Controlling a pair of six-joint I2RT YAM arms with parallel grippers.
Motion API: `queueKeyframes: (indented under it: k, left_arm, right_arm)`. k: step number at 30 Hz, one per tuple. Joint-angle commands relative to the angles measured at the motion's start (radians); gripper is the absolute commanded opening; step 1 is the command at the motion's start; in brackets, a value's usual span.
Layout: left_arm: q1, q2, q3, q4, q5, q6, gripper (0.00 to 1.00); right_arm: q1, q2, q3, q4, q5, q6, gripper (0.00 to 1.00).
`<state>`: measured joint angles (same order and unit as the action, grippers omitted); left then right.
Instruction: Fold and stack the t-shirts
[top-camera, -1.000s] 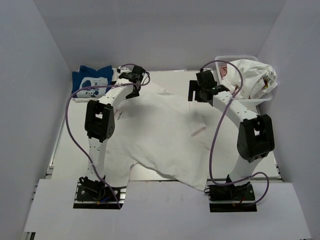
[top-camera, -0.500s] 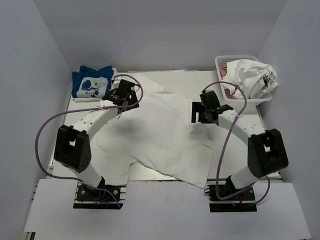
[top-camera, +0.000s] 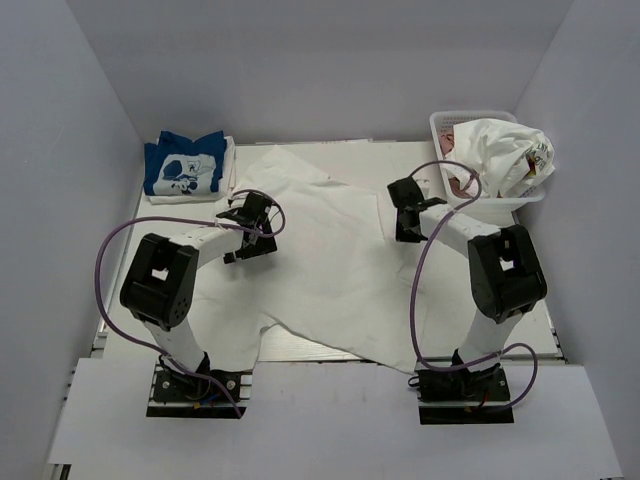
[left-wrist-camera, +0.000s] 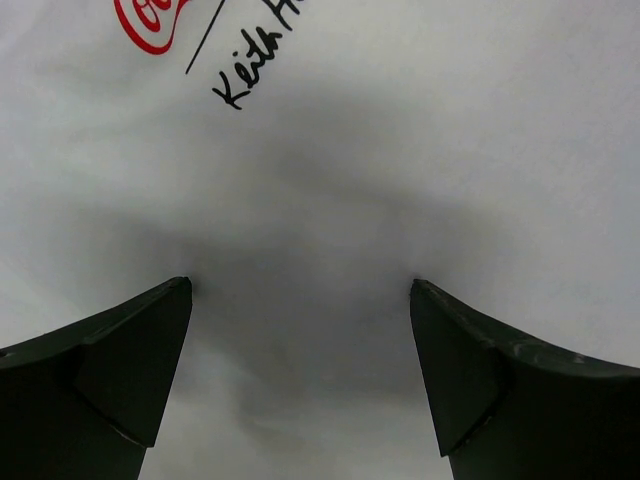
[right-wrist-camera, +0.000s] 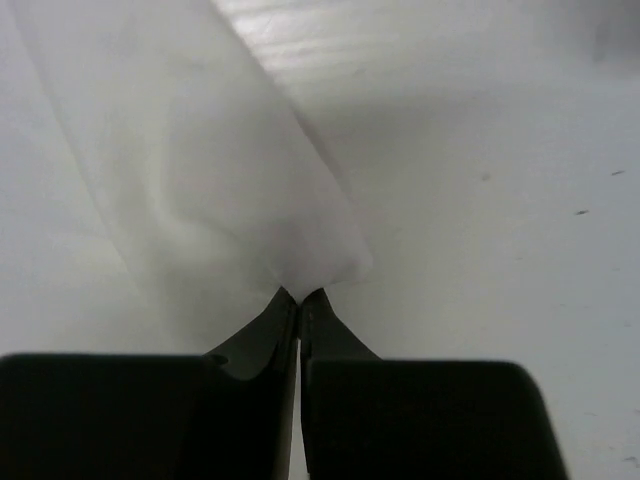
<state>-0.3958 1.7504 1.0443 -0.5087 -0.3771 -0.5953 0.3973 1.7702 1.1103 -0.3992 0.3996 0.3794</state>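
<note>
A large white t-shirt lies spread over the table, with red print and black handwriting showing in the left wrist view. My left gripper hovers open just over the left part of this shirt, nothing between its fingers. My right gripper is shut on the shirt's right edge, pinching a thin fold of white cloth low over the table. A folded blue t-shirt with a white graphic rests at the back left.
A white lattice basket stands at the back right, holding a crumpled white t-shirt and a bit of pink cloth. Grey walls close in on both sides. Bare table lies right of the pinched edge.
Both arms came down and nearer over the spread shirt. The right gripper went from open to shut on the shirt's right edge. The left gripper stayed open.
</note>
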Motion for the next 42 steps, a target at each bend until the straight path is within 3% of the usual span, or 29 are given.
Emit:
queueKeyframes:
  k: [1, 7, 8, 9, 10, 11, 14, 19, 23, 29, 31, 33, 42]
  left_arm:
    - [0.003, -0.014, -0.064, 0.041, -0.014, -0.017, 1.00]
    - [0.003, -0.003, -0.084, 0.009, -0.048, -0.028, 1.00]
    - [0.003, -0.003, -0.084, 0.009, -0.048, -0.028, 1.00]
    - [0.003, -0.003, -0.084, -0.002, -0.048, -0.028, 1.00]
    - [0.003, -0.003, -0.084, -0.002, -0.048, -0.028, 1.00]
    - [0.003, -0.003, -0.084, -0.002, -0.048, -0.028, 1.00]
    - [0.003, -0.031, -0.084, 0.007, -0.019, -0.017, 1.00]
    - [-0.015, -0.080, -0.061, 0.025, 0.021, 0.005, 1.00]
    - [-0.015, -0.121, -0.015, 0.038, 0.081, 0.035, 1.00]
    - [-0.005, -0.131, 0.094, 0.050, 0.060, 0.045, 1.00]
    - [0.006, -0.091, 0.144, 0.074, 0.078, 0.078, 1.00]
    - [0.006, -0.042, 0.236, 0.087, 0.038, 0.103, 1.00]
    - [0.006, 0.462, 0.741, -0.032, 0.020, 0.195, 1.00]
  right_arm:
    - [-0.034, 0.004, 0.098, -0.027, 0.198, 0.052, 0.00]
    - [-0.169, 0.107, 0.330, -0.138, 0.262, 0.030, 0.00]
    - [-0.181, 0.142, 0.379, -0.145, 0.263, 0.021, 0.09]
    - [-0.196, 0.155, 0.429, -0.171, 0.246, 0.000, 0.24]
    - [-0.201, 0.163, 0.450, -0.182, 0.236, -0.031, 0.51]
    - [-0.201, 0.170, 0.489, -0.197, 0.228, -0.045, 0.66]
    - [-0.176, 0.102, 0.487, -0.155, 0.083, -0.120, 0.90]
    - [-0.131, -0.087, 0.248, 0.021, -0.270, -0.168, 0.90]
    - [-0.084, -0.160, 0.145, 0.066, -0.344, -0.165, 0.90]
    - [-0.014, -0.192, -0.034, 0.065, -0.370, -0.099, 0.90]
    - [-0.005, -0.139, -0.052, 0.102, -0.360, -0.079, 0.90]
    - [-0.005, -0.097, 0.011, 0.036, -0.294, -0.059, 0.90]
    - [-0.015, 0.064, 0.114, -0.029, -0.174, -0.007, 0.90]
